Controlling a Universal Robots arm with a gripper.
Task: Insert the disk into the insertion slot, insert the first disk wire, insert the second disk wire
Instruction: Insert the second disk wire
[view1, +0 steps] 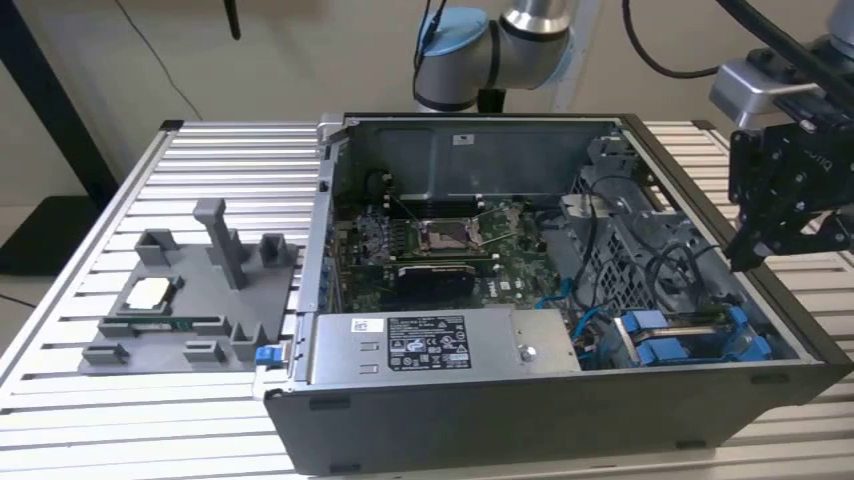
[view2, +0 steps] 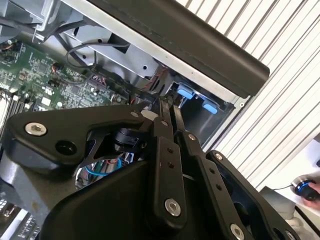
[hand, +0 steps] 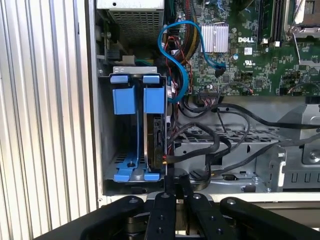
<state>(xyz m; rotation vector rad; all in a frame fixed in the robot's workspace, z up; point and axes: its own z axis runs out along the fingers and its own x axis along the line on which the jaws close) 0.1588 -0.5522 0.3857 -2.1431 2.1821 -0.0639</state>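
Note:
The disk (hand: 158, 137) stands on edge in the drive bay, in its blue carrier (hand: 154, 100), next to a second blue carrier (hand: 124, 102) at the case wall. In the exterior view the disk (view1: 687, 335) sits in the case's near corner on the exterior view's right. A blue wire (hand: 172, 65) loops down toward the disk's edge, and black wires (hand: 200, 150) run up to it. I cannot tell whether any wire is plugged in. My gripper (hand: 175, 182) hovers just above the bay, fingers nearly closed, most likely with something thin between them. It also appears as the gripper (view2: 167, 105) and the gripper (view1: 745, 255).
The open computer case (view1: 534, 420) lies on a slatted metal table (view1: 214, 150). Inside are a silver power supply box (view1: 441, 345) and the motherboard (view1: 441, 240). A grey fixture plate (view1: 187, 300) lies on the exterior view's left. A hand (view2: 312, 187) rests on a mouse.

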